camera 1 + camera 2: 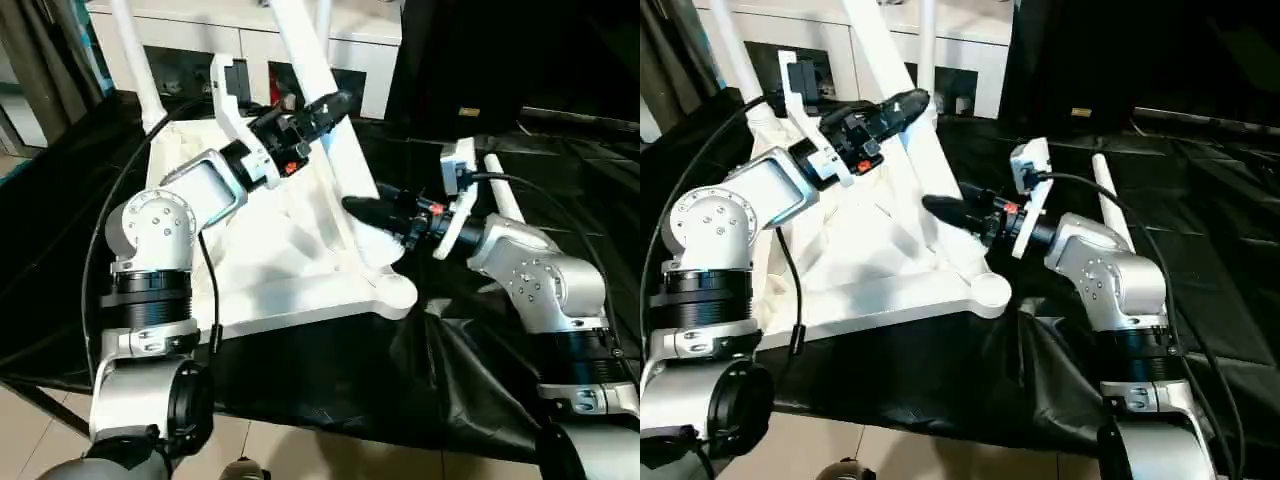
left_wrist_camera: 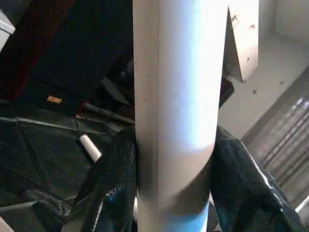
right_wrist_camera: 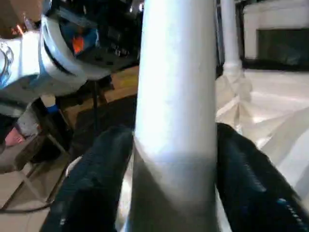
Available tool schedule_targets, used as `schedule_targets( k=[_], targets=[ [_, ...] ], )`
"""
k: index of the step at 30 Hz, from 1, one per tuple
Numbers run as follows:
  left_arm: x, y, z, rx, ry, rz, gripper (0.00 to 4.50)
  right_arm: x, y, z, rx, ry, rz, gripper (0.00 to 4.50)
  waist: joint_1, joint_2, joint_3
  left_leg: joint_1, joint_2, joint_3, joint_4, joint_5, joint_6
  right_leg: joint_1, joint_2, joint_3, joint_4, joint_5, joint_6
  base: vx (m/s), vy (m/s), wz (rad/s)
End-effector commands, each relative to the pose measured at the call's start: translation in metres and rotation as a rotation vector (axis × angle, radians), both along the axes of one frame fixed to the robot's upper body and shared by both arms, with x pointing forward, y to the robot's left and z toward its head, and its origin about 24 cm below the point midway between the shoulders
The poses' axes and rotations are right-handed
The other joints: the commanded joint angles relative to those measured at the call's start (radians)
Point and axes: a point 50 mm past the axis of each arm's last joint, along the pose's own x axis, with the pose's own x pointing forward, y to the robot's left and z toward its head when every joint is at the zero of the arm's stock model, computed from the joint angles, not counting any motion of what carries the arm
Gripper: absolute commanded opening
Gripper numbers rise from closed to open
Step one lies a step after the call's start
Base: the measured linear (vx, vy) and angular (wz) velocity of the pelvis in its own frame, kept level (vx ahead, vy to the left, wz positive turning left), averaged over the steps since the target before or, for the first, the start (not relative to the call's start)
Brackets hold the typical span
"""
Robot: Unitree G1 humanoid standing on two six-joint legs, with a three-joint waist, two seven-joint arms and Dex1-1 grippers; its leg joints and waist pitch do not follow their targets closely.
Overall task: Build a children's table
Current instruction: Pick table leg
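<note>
Black-draped work surface: white ribbed plastic tabletop inverted at its left edge. Left gripper and right gripper clasp one white tapered tube leg (near-corner socket, seating unconfirmed); spare white leg lies right; assembly incomplete.

We seem to be in a robot test room set up like a home; a white cabinet with glass doors and small objects behind them stands along the far edge of the work surface; that surface is draped in crinkled black plastic sheeting, its near edge hanging over a pale tiled floor; grey curtains hang at the far left corner; we cannot tell more.
</note>
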Motion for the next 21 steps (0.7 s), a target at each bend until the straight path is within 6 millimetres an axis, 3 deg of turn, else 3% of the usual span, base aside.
schedule_targets(
  k=[1, 12, 21],
  targets=[
    [-0.004, -0.003, 0.008, 0.045, -0.070, -0.034, 1.83, -0.002, 0.000, 0.002, -0.036, -0.007, 0.019, 3.03, -0.002, -0.002, -0.083, 0.014, 0.017, -0.005, -0.068, -0.127, -0.015, 0.060, -0.062, 0.045, -0.080, -0.127, -0.155, 0.000, 0.000, 0.00],
    [-0.018, -0.012, 0.007, 0.308, -0.218, -0.201, 1.82, -0.006, 0.000, 0.002, -0.186, 0.053, 0.119, 3.19, -0.003, -0.004, -0.081, 0.016, 0.018, -0.004, -0.070, -0.122, -0.027, 0.061, -0.062, 0.047, -0.078, -0.130, -0.148, 0.000, 0.000, 0.00],
    [-0.025, -0.016, 0.005, 0.321, -0.246, -0.283, 1.82, -0.010, 0.002, -0.001, -0.211, 0.094, 0.175, 3.19, -0.002, -0.005, -0.083, 0.014, 0.018, -0.003, -0.067, -0.115, -0.028, 0.062, -0.063, 0.046, -0.073, -0.108, -0.170, 0.000, 0.000, 0.00]
  ],
)
